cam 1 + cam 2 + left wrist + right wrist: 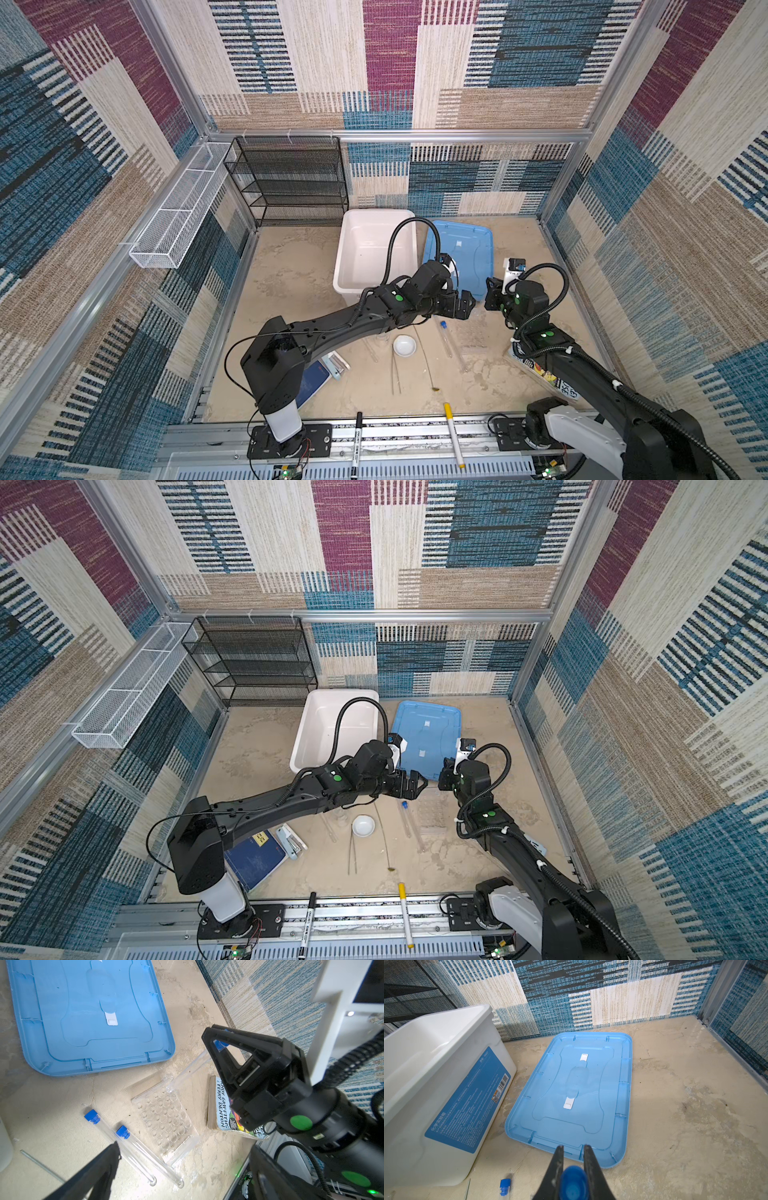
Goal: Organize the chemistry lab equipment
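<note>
My right gripper is shut on the blue cap of a clear test tube. The tube hangs tilted, its round end touching the far end of the clear plastic rack. Two more capped tubes lie side by side next to the rack. My left gripper hovers open above them, just left of the right gripper in a top view. A small white dish, tweezers and a long thin spoon lie nearer the front. The left arm partly hides a glass beaker.
A white bin and its blue lid lie behind the grippers. Books, a pale stapler and two markers sit towards the front. A black mesh shelf stands at the back left.
</note>
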`<action>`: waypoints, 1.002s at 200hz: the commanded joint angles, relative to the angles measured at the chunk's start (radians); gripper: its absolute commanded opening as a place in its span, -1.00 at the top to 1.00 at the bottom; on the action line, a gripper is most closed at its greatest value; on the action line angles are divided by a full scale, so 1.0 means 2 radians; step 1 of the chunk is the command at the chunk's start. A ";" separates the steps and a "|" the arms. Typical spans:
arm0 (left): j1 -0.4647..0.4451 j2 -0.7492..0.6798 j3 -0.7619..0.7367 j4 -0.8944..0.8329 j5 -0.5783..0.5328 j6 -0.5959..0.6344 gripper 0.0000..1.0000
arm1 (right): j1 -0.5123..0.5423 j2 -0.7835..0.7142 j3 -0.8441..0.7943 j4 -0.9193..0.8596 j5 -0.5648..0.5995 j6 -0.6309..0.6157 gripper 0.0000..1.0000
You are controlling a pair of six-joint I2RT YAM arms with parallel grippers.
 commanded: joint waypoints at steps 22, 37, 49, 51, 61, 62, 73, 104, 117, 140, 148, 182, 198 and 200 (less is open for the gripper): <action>0.000 -0.006 -0.006 0.011 -0.013 -0.005 -0.98 | 0.020 0.011 -0.010 0.038 0.018 -0.023 0.67; 0.000 -0.007 -0.009 0.013 -0.014 -0.008 -0.99 | 0.031 0.014 -0.013 0.047 0.030 -0.036 0.69; 0.000 -0.008 -0.012 0.017 -0.014 -0.011 -0.99 | 0.034 0.017 -0.016 0.056 0.033 -0.042 0.69; 0.000 -0.008 -0.013 0.018 -0.014 -0.011 -1.00 | 0.035 0.018 -0.017 0.056 0.034 -0.044 0.69; 0.001 -0.009 -0.015 0.019 -0.015 -0.011 -1.00 | 0.038 0.021 -0.020 0.060 0.043 -0.046 0.69; 0.001 -0.009 -0.015 0.020 -0.015 -0.012 -1.00 | 0.039 0.021 -0.020 0.060 0.044 -0.047 0.69; 0.000 -0.010 -0.017 0.023 -0.015 -0.013 -1.00 | 0.040 0.024 -0.025 0.065 0.052 -0.051 0.69; 0.000 -0.013 -0.024 0.030 -0.019 -0.013 -1.00 | 0.043 0.028 -0.039 0.097 0.071 -0.058 0.70; 0.000 -0.013 -0.025 0.030 -0.020 -0.013 -1.00 | 0.044 0.031 -0.043 0.111 0.069 -0.065 0.70; 0.001 -0.014 -0.028 0.032 -0.023 -0.012 -1.00 | 0.044 0.046 -0.043 0.129 0.062 -0.080 0.70; 0.000 -0.015 -0.030 0.032 -0.024 -0.012 -0.99 | 0.044 0.050 -0.044 0.136 0.054 -0.082 0.69; 0.001 -0.017 -0.035 0.031 -0.029 -0.014 -1.00 | 0.044 0.066 -0.037 0.141 0.041 -0.076 0.64; 0.001 -0.021 -0.038 0.031 -0.033 -0.013 -0.99 | 0.044 0.062 -0.038 0.132 0.040 -0.069 0.51; 0.000 -0.021 -0.039 0.030 -0.034 -0.012 -0.99 | 0.044 0.060 -0.039 0.132 0.040 -0.068 0.48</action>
